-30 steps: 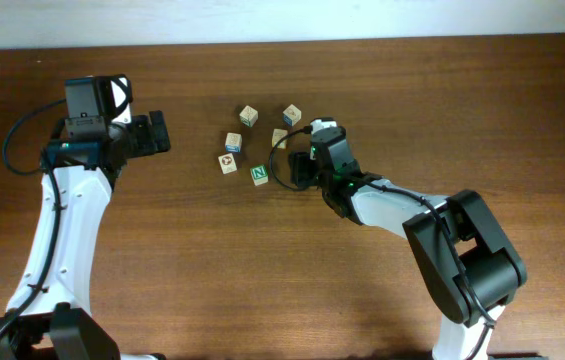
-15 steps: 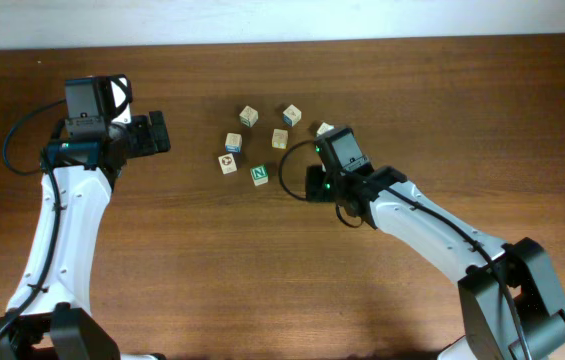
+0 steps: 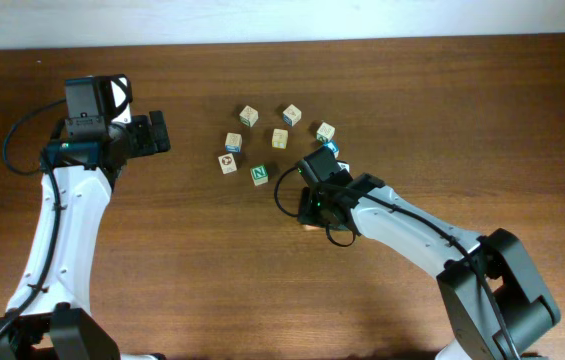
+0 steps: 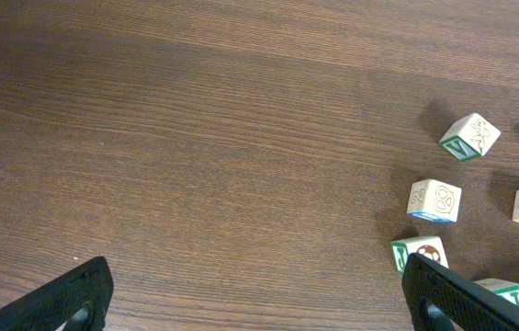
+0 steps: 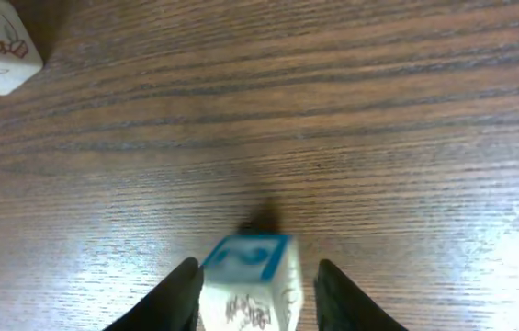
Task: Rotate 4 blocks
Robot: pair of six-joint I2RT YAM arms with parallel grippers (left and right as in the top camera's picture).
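Observation:
My right gripper (image 5: 256,276) is open around a small wooden block (image 5: 252,280) with a blue-framed top face. The left finger touches the block and the right finger stands off with a gap. From overhead this block (image 3: 331,147) peeks out at the tip of the right gripper (image 3: 326,155). The green "N" block (image 3: 259,175), the orange-red picture block (image 3: 227,163), a blue-edged block (image 3: 233,142) and a green-marked block (image 3: 249,115) sit in a loose cluster. My left gripper (image 3: 157,132) is open and empty, left of the cluster.
More cubes lie in the cluster: one with a blue face (image 3: 291,114), a plain tan one (image 3: 279,138) and one just beyond the right gripper (image 3: 325,131). In the left wrist view, the picture block (image 4: 417,253) sits by the right finger (image 4: 452,294).
The right arm has pulled back from the cluster toward the near side. Its jaws narrowed, then widened again, with the blue-topped block now at their tip. The left arm has not moved.

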